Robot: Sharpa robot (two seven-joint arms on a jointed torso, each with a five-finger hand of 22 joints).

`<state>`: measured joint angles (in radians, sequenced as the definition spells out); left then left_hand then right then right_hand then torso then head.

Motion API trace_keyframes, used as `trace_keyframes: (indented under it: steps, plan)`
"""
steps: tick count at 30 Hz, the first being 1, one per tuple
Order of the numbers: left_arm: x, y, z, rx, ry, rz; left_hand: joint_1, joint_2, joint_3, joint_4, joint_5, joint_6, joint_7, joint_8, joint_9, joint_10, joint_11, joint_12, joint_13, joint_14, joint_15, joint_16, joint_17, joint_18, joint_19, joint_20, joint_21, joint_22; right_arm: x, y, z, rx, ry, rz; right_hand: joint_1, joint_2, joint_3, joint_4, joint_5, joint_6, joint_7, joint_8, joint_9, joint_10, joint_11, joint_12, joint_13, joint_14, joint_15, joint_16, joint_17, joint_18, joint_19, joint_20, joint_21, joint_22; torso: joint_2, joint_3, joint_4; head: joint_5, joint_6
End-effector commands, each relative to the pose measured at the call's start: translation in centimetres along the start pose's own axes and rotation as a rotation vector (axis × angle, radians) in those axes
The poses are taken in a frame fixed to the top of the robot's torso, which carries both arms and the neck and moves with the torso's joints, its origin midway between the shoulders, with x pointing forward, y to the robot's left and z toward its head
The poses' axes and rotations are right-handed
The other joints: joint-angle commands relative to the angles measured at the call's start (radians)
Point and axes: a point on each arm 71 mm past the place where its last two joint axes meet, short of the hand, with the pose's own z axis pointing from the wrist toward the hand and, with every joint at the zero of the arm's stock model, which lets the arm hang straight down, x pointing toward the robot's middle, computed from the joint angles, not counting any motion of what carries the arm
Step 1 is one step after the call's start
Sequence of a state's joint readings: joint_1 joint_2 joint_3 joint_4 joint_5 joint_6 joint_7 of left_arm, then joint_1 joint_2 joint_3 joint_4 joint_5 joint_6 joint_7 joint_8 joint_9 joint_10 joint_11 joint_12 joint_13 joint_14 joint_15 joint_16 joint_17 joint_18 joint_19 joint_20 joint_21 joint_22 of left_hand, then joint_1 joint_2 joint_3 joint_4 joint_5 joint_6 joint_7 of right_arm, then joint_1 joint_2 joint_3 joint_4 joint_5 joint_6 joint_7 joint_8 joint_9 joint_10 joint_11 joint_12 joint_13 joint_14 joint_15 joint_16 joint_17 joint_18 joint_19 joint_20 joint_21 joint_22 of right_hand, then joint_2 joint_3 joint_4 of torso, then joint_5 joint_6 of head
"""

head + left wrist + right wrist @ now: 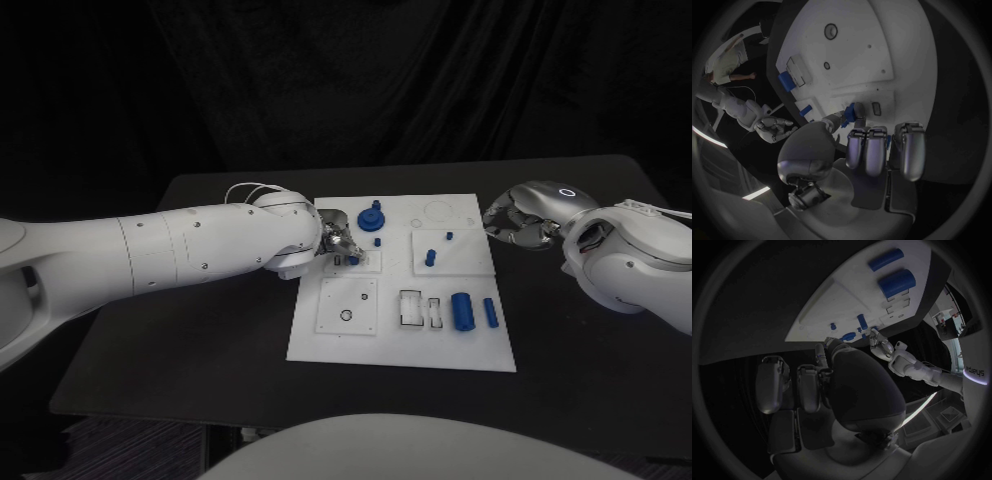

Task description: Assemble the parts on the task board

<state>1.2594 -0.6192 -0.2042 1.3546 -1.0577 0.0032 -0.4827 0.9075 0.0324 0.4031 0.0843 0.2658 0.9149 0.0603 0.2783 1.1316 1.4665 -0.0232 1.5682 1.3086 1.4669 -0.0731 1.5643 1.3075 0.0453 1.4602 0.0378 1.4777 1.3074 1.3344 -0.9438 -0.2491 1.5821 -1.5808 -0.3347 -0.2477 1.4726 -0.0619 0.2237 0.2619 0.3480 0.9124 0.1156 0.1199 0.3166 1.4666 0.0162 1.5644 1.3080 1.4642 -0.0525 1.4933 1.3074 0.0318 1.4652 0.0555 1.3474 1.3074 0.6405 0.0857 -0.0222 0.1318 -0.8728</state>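
Left hand (pixel 336 243) pinches a small blue part (pixel 353 260) at the task board (pixel 397 350)'s nine o'clock edge — its axis unclear. Right hand (pixel 522 222), fingers curled on nothing, hovers at three o'clock.

Both arms are glossy white shells built of rounded segments, the left arm (pixel 159 255) dotted with small dark screws and trailing thin white cables near its wrist. Each silver hand, the left hand (pixel 335 240) and the right hand (pixel 522 215), has metallic, segmented fingers; the right wrist bears a small glowing ring.
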Motion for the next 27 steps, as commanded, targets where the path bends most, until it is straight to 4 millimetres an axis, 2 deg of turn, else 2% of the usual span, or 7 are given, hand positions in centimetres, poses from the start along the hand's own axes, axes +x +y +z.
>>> trace_keyframes:
  steps: [1,27]
  plan:
    - [1.03,0.12,0.24,0.001,0.033,-0.003,0.01,0.003,0.001,0.0,0.003,-0.004,-0.005,-0.005,0.0,0.104,0.006,0.003,0.262,0.104,0.004,0.006,0.263,-0.001,0.001,0.007,-0.005,0.112,0.14,-0.13,-0.06,0.017,0.008,-0.006,0.005,0.003,0.006,0.002,0.003,-0.004,0.001,-0.004,-0.001,0.088,0.007,-0.004,0.247,0.088,0.007,-0.003,0.197,0.021,0.018,0.006,-0.002,0.193,0.0,0.0002,0.0004,-0.001,0.0]
    - [0.88,0.69,0.18,-0.011,0.031,-0.007,0.014,0.001,0.0,-0.003,0.006,-0.004,-0.005,-0.007,0.001,0.104,0.005,0.003,0.262,0.104,0.004,0.006,0.263,-0.001,0.0,0.006,-0.006,0.111,0.21,-0.26,-0.11,0.023,0.015,-0.008,0.005,0.003,0.006,0.002,0.003,-0.004,0.001,-0.004,-0.001,0.088,0.007,-0.004,0.247,0.088,0.007,-0.003,0.197,0.021,0.018,0.006,-0.002,0.193,-0.001,0.0005,-0.0002,0.001,0.0]
